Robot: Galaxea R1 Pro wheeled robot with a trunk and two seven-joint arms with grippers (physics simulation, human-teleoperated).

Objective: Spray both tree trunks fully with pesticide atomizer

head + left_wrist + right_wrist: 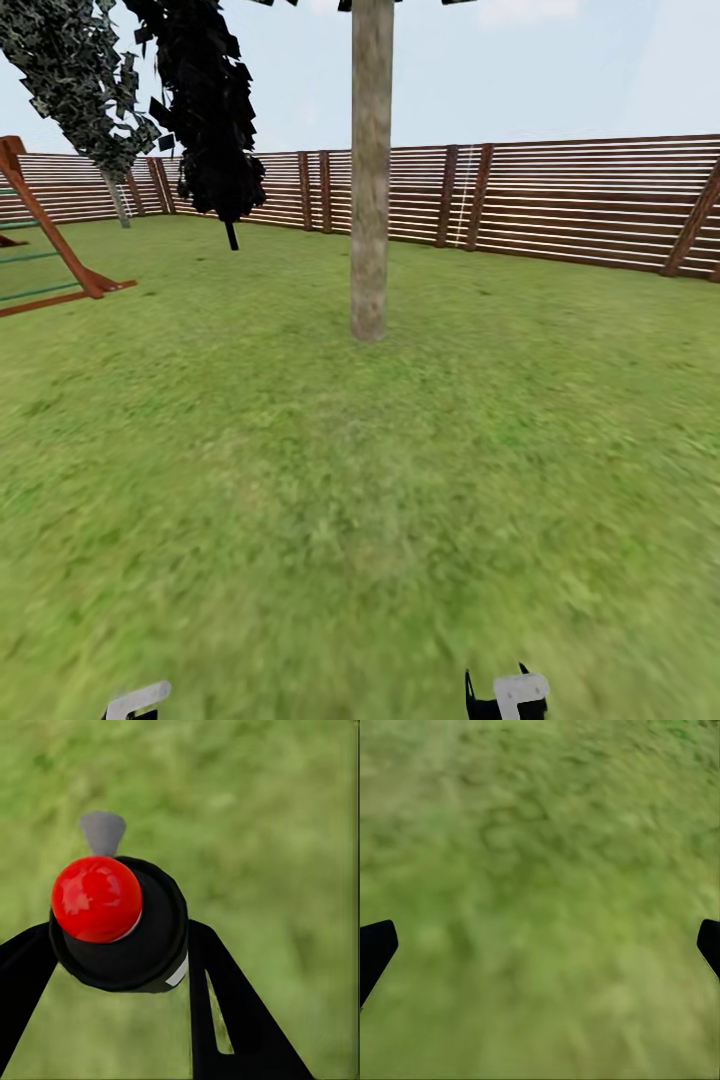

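Between the two black fingers [225, 1012] of the left pincer [120, 967] sits the pesticide atomizer [120, 926], a black round body with a red ball top and a grey nozzle, clamped against the blurred grass. Over the same green floor [300, 500] the right pincer [540, 945] hangs with its fingertips wide apart and nothing between them. Straight ahead, a grey-brown tree trunk [370, 170] stands on the lawn, with the brown slat fence [580, 200] behind it and a dark cypress [210, 110] at far left.
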